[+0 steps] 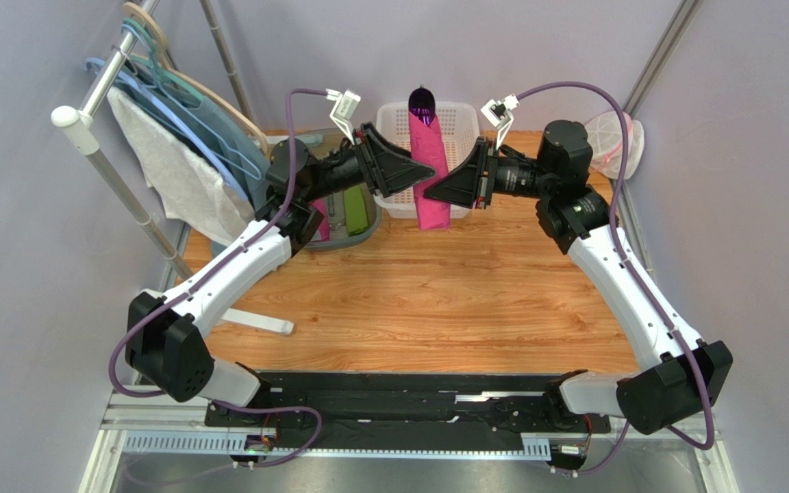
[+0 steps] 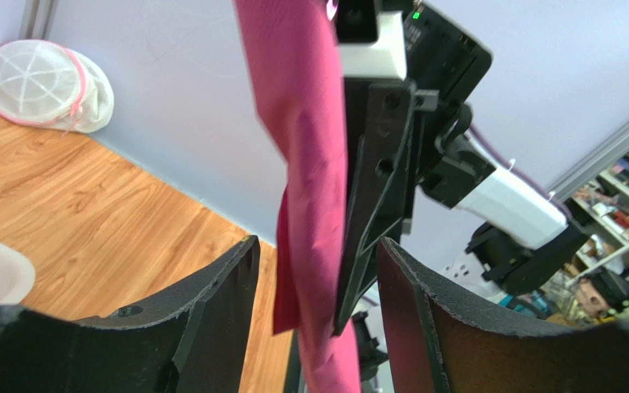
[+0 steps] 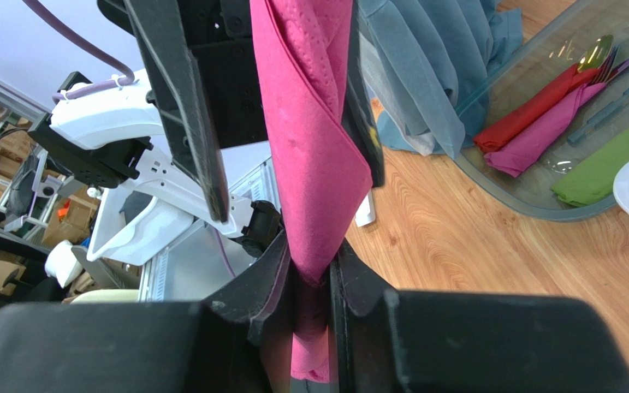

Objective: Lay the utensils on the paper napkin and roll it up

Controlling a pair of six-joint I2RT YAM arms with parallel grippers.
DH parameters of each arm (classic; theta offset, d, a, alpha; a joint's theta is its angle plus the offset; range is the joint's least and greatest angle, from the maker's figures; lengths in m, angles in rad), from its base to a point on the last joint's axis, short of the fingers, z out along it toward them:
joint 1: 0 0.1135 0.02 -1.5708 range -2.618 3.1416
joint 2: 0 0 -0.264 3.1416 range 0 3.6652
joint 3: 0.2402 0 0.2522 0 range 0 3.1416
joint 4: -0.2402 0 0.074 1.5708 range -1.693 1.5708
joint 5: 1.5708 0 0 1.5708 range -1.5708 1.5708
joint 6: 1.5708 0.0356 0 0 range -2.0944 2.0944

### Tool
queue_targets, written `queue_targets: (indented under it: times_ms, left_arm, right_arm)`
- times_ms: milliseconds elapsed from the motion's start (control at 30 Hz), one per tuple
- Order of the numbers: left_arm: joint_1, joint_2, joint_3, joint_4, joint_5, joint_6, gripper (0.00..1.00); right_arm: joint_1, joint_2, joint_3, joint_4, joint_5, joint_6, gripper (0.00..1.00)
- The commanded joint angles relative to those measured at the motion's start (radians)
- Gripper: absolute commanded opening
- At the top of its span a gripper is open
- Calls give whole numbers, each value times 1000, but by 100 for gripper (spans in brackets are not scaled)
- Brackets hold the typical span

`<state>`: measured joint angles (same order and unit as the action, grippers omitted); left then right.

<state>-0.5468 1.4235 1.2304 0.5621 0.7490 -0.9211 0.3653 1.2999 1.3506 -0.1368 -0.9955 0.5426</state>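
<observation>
The magenta paper napkin (image 1: pixel 427 139) is a rolled tube hanging upright in the air in front of the white basket (image 1: pixel 462 115). A dark purple spoon bowl (image 1: pixel 421 101) pokes out of its top; the knife does not show. My right gripper (image 1: pixel 438 193) is shut on the roll's lower part, and in the right wrist view its jaws (image 3: pixel 309 262) pinch the napkin (image 3: pixel 314 147) tightly. My left gripper (image 1: pixel 424 177) is open. Its fingers (image 2: pixel 211 311) stand apart on either side of the napkin (image 2: pixel 309 164) and of one right finger (image 2: pixel 375 188), without touching the paper.
A grey tray (image 1: pixel 360 228) left of the basket holds red, pink and green rolls (image 3: pixel 539 123). A hanger rack with white cloth (image 1: pixel 177 169) stands at the far left. A white mesh item (image 1: pixel 610 139) sits at the far right, and a white stick (image 1: pixel 255 321) lies front left.
</observation>
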Motion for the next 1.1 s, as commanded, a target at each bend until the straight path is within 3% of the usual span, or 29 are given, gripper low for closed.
queue_targets:
  times_ms: [0,333,433,467,567,967,1067]
  left_arm:
    - [7,18,61,53,-31,-108,60]
    - [7,55,66,-1,-105,-165,64]
    - [7,64,69,7,-105,-179,59]
    - [5,66,70,13,-100,-182,49]
    - [5,72,72,32,-88,-186,40]
    - [5,78,64,48,-80,-205,47]
    - [5,78,61,50,-77,-206,40]
  right_arm:
    - [1,-19,-1,128,20,53,0]
    - [4,-5,5,193,43,68,0]
    - [4,2,5,197,46,69,0]
    - [4,4,7,195,50,68,0]
    - [4,12,10,195,60,68,0]
    - [4,44,42,209,75,89,0]
    - [4,47,42,226,75,102,0]
